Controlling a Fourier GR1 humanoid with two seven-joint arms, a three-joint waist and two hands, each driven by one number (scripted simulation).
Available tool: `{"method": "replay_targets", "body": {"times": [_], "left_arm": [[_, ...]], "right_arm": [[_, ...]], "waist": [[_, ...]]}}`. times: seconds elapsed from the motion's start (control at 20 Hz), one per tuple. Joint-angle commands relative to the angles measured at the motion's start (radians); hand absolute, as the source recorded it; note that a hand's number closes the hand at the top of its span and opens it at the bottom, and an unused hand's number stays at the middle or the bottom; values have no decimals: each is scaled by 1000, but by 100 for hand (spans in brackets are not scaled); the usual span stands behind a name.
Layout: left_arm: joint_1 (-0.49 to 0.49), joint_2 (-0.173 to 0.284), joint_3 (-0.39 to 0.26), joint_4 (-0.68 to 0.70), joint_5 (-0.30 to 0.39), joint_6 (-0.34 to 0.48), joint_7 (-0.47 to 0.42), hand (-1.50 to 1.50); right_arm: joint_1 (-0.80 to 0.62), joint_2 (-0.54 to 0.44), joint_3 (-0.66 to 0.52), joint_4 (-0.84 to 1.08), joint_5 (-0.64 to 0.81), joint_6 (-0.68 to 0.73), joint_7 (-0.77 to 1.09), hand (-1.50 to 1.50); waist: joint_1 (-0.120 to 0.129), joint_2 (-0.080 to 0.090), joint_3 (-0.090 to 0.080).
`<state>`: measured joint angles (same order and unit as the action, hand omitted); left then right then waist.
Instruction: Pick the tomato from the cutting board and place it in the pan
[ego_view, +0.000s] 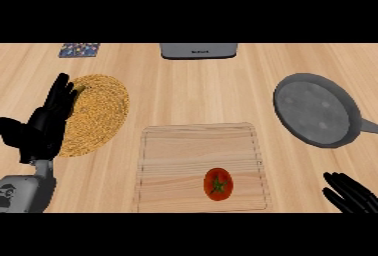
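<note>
1. Round red tomato with a green stem star (218, 184) lying on the pale rectangular wooden cutting board (184, 150), in its lower right part, near the front edge; touched by neither hand.
2. Cutting board flat on the light wood-grain worktop (207, 95), at the middle of the view's lower half.
3. Round dark grey metal pan (314, 109) up and to the right of the board, well apart from the tomato; nothing inside it; grey handle running off toward the right edge.
4. Black right hand (351, 194) at the lower right corner, right of the board and below the pan; fingers (341, 181) straight and spread, pointing up and to the left, holding nothing.
5. Black left hand (46, 125) on a grey forearm at the left edge, fingers straight and pointing up, holding nothing, resting; fingertips overlapping the rim of the round woven straw mat.
6. Round woven straw-yellow mat (100, 112) left of the board, apart from it.
7. Grey boxy appliance (199, 50) at the far edge of the worktop, cut off by the top of the view.
8. Small patterned dark blue square (79, 49) at the far left, above the mat.
</note>
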<state>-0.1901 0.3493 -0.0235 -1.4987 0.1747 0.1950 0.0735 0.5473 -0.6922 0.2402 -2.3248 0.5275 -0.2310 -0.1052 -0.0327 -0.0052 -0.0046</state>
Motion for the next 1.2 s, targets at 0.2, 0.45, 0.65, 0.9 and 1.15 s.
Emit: {"method": "replay_targets", "body": {"times": [0.2, 0.45, 0.65, 0.9, 1.15], "left_arm": [[-24, -24, -16, -11, -28, 12, 15, 0], [11, -55, -44, 0, -46, 0, -8, 0], [-42, -60, -17, 57, -35, -11, -21, 0], [5, -72, -35, -5, -67, 7, -9, 0], [-52, -59, 11, 81, -51, -23, -16, 0]], "right_arm": [[-142, -59, 19, -224, 151, 143, 389, -150], [-319, -3, 217, -200, 180, 219, 548, -150], [-481, 77, 382, -178, 167, 290, 671, -150], [-599, 162, 494, -85, 255, 328, 808, -150], [-611, 219, 587, -66, 323, 347, 947, -150]], "waist": [[34, 4, 1], [42, 4, 2], [41, 5, 1], [35, 0, 2], [22, 1, 3]]}}
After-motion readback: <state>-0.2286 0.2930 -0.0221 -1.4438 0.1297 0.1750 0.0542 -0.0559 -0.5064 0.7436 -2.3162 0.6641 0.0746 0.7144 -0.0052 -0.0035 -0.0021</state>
